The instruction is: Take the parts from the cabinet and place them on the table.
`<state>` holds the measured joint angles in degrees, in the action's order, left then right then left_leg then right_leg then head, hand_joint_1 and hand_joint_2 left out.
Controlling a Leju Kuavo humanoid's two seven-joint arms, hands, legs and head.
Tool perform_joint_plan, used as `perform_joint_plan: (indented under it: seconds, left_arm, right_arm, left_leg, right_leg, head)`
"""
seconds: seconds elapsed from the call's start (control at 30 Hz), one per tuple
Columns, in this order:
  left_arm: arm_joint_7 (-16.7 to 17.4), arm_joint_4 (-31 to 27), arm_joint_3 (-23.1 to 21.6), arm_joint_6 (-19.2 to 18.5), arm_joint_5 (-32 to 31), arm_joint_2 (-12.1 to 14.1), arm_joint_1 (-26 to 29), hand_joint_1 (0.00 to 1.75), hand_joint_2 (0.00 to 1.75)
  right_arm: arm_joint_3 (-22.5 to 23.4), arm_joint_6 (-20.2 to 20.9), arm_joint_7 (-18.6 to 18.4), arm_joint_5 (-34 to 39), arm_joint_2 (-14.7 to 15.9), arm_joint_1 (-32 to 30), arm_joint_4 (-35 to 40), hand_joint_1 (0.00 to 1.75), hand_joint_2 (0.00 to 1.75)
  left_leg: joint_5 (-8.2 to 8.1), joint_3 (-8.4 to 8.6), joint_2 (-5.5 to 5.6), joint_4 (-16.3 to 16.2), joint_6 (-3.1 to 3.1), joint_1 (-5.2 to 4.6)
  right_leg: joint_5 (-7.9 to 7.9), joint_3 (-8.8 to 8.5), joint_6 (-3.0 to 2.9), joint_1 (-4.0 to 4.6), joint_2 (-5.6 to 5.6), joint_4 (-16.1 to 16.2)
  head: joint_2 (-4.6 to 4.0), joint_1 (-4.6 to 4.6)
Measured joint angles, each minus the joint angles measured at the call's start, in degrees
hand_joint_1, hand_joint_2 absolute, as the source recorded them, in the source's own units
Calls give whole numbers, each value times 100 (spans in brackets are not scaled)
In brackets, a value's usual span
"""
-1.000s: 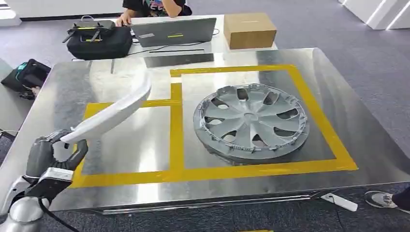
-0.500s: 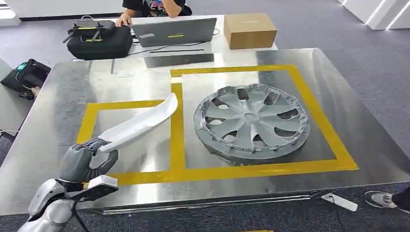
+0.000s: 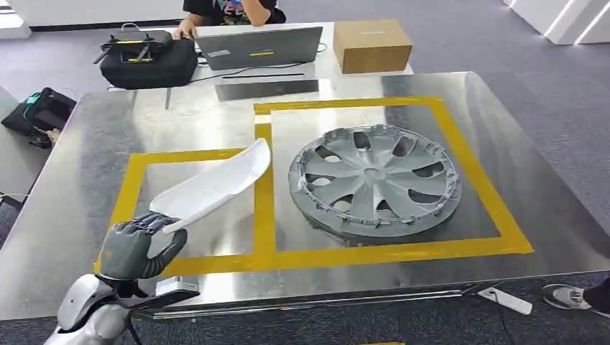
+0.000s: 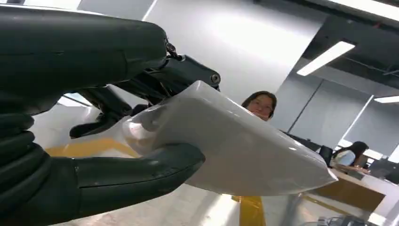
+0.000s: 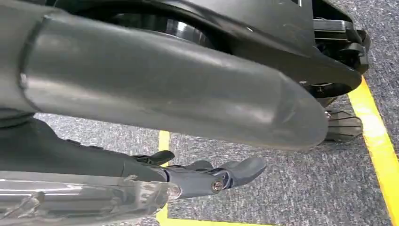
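Note:
My left hand (image 3: 140, 248) grips the near end of a long curved white part (image 3: 212, 187) over the left yellow-taped square of the metal table (image 3: 93, 144). The part slants away to the right, and its far tip reaches the tape strip between the two squares. I cannot tell whether it touches the tabletop. In the left wrist view the thumb and dark fingers (image 4: 136, 172) clamp the white part (image 4: 244, 150). A grey hubcap (image 3: 374, 180) lies flat in the right taped square. My right hand (image 5: 179, 108) hangs over grey carpet, fingers extended, holding nothing.
Behind the table stands a second table with a laptop (image 3: 257, 47), a black bag (image 3: 147, 57) and a cardboard box (image 3: 371, 44); a person (image 3: 230, 8) sits there. A dark bag (image 3: 39, 111) lies at the left. A shoe (image 3: 568, 295) shows at the lower right.
My left hand has moved right and down with the white part. The part has swung lower over the left square, and its tip now lies at the middle tape strip.

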<state>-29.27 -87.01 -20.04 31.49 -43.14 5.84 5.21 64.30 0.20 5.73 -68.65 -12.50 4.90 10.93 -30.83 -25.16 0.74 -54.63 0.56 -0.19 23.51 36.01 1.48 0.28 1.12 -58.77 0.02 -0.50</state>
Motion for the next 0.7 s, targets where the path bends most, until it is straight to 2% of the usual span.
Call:
perform_joint_plan:
  seconds: [0.13,0.5,0.57,0.63,0.7]
  left_arm:
    - [171,39,-53,208,-62,2,6,175,175]
    - [326,103,-88,206,-40,4,7,175,175]
    - [637,134,-92,138,-176,2,-5,175,175]
    - [1180,219,-90,3,-480,2,-28,175,175]
    - [1426,306,-85,-78,-593,2,-47,175,175]
  right_arm:
    - [-26,0,-7,-2,0,-1,0,0,0]
    - [-33,0,-7,-2,2,-1,0,0,0]
    - [-33,0,-7,0,2,-1,0,0,0]
    - [-33,0,-7,11,2,0,0,0,0]
    - [-33,0,-7,26,2,-5,0,0,0]
  left_leg:
    - [0,0,0,0,0,0]
    - [0,0,0,0,0,0]
    - [0,1,0,0,0,0]
    - [0,1,-1,0,0,0]
    - [0,2,0,0,0,0]
  right_leg:
    - [0,0,0,0,0,0]
    - [0,0,0,0,0,0]
    - [0,0,0,0,0,0]
    - [0,0,0,0,2,0]
    - [0,0,0,0,1,0]
  head:
    - [0,0]
    - [0,0]
    - [0,0]
    - [0,0]
    - [0,0]
